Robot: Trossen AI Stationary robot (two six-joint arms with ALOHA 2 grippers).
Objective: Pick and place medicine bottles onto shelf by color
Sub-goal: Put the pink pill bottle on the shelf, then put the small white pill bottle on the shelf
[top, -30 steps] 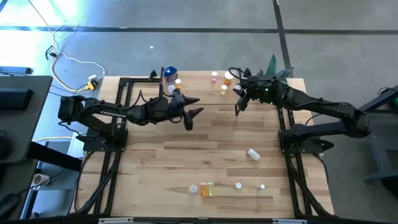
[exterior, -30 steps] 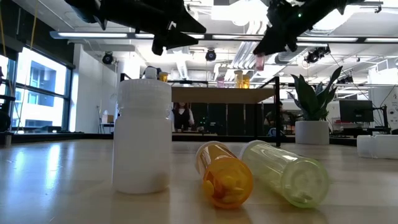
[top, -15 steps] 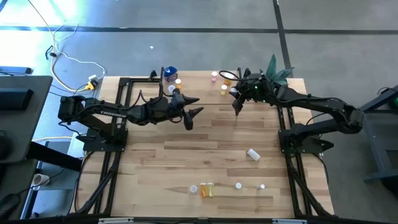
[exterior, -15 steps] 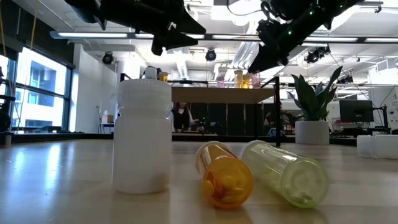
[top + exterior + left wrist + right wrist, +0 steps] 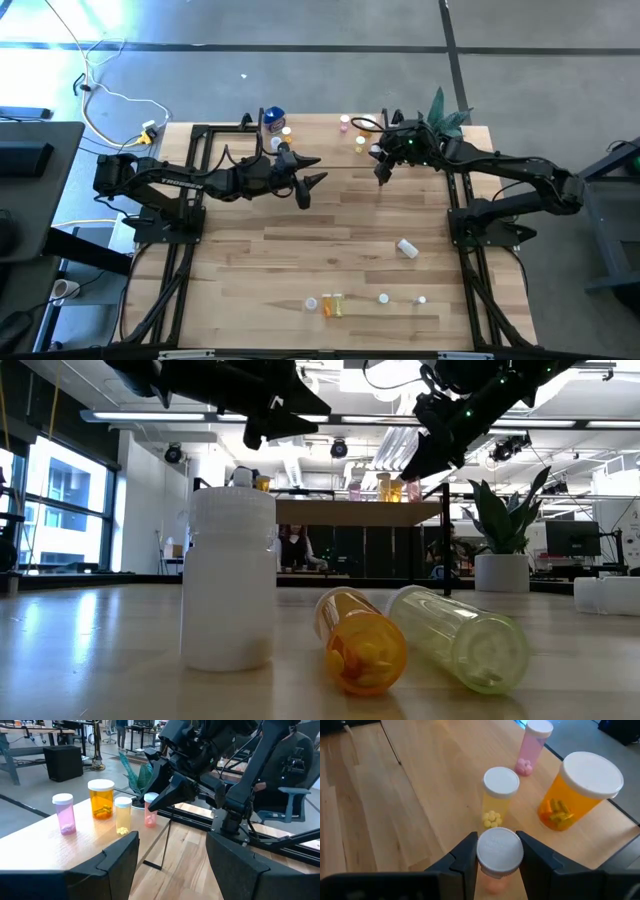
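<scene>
One small pink bottle (image 5: 496, 870) with a white cap is sitting clamped between the fingers of the right gripper (image 5: 496, 862), which is hanging over the right end of the shelf (image 5: 45, 845); in the left wrist view the same bottle (image 5: 150, 810) is showing at the tips of that gripper (image 5: 159, 804), close over the board's edge. Three more bottles are standing upright on the shelf just beside it: a yellow one (image 5: 498, 795), a wide orange one (image 5: 576, 790) and a pink one (image 5: 532, 745). Near the front of the table (image 5: 260, 260) a white bottle (image 5: 229, 578) is standing, with an orange one (image 5: 360, 642) and a pale yellow-green one (image 5: 460, 636) lying on their sides next to it. Off to the left, the left gripper (image 5: 308, 185) is hovering above mid-table, its jaws standing apart and holding nothing
</scene>
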